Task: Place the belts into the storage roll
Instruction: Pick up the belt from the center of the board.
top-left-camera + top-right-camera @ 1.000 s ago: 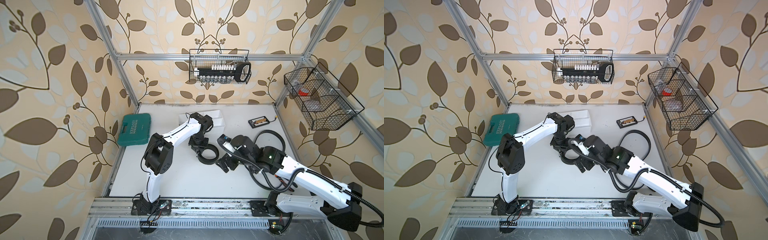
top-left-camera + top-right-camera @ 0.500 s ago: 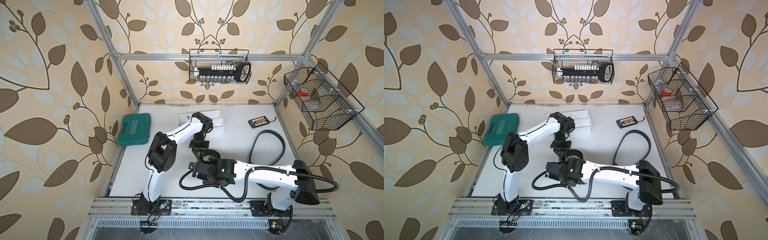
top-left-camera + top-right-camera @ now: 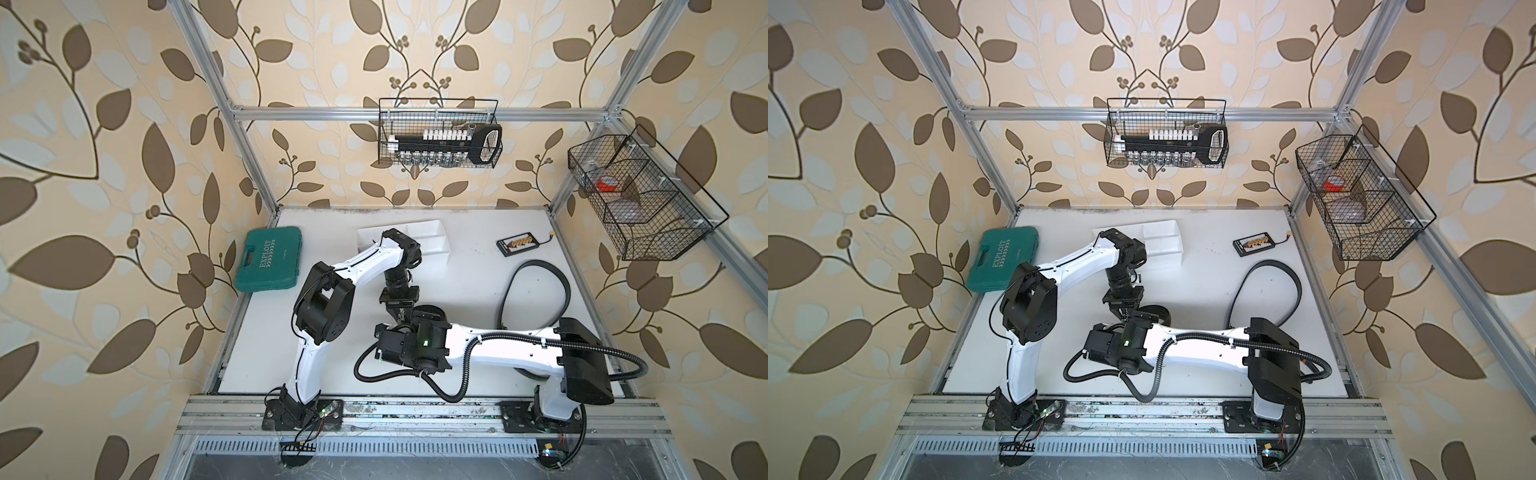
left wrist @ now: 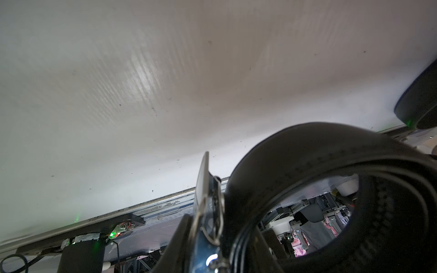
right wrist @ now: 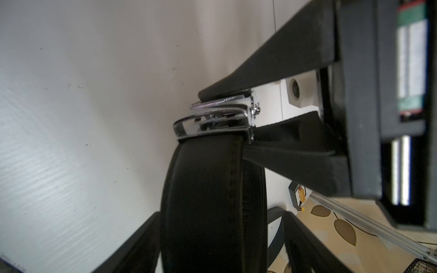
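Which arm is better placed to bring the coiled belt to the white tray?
Left. The left tool is shut on the coiled belt by its buckle, and the white tray lies close to its wrist. The right tool only straddles the coil, open.

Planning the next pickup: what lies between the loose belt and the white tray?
Nothing: between the loose belt and the tray the table is bare, as both top views show.
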`<state>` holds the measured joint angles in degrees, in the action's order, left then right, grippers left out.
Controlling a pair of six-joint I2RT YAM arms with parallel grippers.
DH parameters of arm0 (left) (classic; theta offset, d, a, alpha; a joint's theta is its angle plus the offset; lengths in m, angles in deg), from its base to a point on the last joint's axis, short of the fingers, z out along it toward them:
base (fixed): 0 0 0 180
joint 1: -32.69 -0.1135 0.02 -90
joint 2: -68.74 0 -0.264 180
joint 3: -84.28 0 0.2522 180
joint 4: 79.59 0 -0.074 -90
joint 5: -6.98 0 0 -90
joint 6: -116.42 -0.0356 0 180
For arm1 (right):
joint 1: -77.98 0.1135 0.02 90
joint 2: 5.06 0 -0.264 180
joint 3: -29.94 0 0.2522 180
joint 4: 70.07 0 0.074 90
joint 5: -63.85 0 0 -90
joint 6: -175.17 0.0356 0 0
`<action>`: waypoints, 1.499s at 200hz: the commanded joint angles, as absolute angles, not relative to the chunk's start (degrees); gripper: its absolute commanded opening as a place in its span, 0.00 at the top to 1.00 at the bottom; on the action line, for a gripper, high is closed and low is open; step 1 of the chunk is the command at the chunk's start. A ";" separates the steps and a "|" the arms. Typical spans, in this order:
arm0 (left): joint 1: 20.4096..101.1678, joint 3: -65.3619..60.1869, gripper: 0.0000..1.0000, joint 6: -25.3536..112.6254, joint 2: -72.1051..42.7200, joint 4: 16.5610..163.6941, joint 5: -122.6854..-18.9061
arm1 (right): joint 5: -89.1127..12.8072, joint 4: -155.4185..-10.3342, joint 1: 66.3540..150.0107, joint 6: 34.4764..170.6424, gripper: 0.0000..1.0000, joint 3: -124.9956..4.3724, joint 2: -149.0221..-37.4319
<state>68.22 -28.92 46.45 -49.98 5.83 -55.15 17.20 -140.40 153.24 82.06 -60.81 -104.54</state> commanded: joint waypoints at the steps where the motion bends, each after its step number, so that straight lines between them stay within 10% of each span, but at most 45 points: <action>1: 67.56 -28.27 1.00 43.80 -49.94 3.99 -51.16 | 20.50 -140.33 153.65 80.81 0.25 -59.39 -105.19; 74: 67.14 -26.34 1.00 40.80 -50.33 3.35 -49.88 | 21.37 -138.87 153.57 77.34 0.33 -56.60 -103.01; 167: 66.27 -26.96 1.00 37.97 -50.11 2.75 -47.99 | 17.89 -137.92 154.00 76.04 0.77 -56.13 -99.92; 238: 60.69 -28.01 0.02 40.91 -40.19 12.38 -37.98 | 14.61 -135.22 153.35 76.96 0.84 -54.15 -97.40; 300: 43.95 -11.85 0.01 57.25 -16.49 40.43 -40.58 | 6.47 -132.06 147.33 77.28 0.83 -52.51 -88.50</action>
<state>49.22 -18.78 49.14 -25.87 27.75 -39.93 9.94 -134.96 150.62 76.31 -53.36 -94.32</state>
